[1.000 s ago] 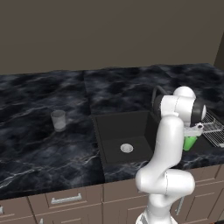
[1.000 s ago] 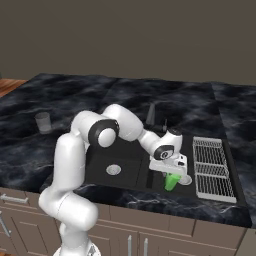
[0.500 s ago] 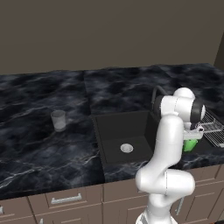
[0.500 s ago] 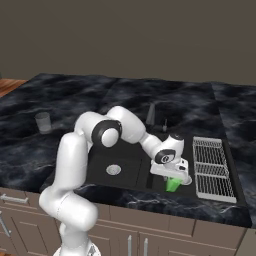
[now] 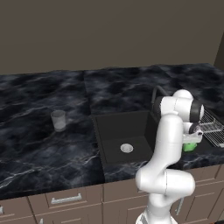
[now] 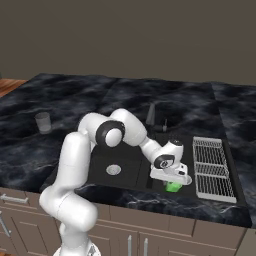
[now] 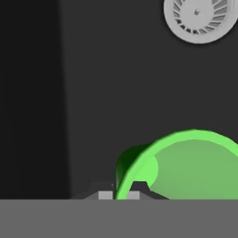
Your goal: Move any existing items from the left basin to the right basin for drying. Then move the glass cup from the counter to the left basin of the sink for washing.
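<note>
From the left base view, the green cup [image 5: 189,147] is seen low in the right basin [image 5: 205,151] of the sink, under the white arm. The glass cup [image 5: 58,120] waits on the bench [image 5: 39,148], well apart from the sink.

From the right base view, the green cup is held beside the wire rack [image 6: 214,167]. It should be put down gently, clear of the basin wall.

From the hand view, the tool [image 7: 119,195] is pinched tight on the green cup's rim. The drain [image 7: 201,18] is seen past it. The tool should be opened only when the cup is resting on the floor of the basin.
</note>
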Robot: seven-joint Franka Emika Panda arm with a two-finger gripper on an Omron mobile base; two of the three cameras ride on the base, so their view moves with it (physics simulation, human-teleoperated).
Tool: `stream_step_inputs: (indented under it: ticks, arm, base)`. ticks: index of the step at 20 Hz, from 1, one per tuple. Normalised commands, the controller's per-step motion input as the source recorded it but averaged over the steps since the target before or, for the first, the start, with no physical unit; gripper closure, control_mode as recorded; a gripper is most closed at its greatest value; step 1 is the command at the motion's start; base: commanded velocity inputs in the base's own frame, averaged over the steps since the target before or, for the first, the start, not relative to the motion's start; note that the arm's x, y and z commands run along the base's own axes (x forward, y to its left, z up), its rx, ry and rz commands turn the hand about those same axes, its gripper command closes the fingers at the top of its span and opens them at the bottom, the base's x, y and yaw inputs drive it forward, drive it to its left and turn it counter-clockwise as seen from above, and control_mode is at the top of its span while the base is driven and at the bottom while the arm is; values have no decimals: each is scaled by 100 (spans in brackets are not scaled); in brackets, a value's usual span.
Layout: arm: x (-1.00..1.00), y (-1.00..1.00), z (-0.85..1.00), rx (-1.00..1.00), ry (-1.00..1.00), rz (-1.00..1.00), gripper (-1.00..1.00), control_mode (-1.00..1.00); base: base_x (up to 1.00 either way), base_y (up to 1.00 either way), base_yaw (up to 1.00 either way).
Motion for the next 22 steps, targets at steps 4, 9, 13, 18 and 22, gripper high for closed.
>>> stream_step_inputs:
  ticks: [4, 9, 13, 18, 22]
  arm:
    - [-3, 0, -22, 0, 0, 0, 100, -100]
    - [0, 0, -19, 0, 0, 0, 100, -100]
    - [0, 0, -19, 0, 0, 0, 100, -100]
    - [0, 0, -21, 0, 0, 0, 100, -100]
    - [-2, 0, -14, 0, 0, 0, 100, -100]
  base:
    - [0, 0, 0]
    - [0, 0, 0]
    - [0, 0, 0]
    - [0, 0, 0]
    - [0, 0, 0]
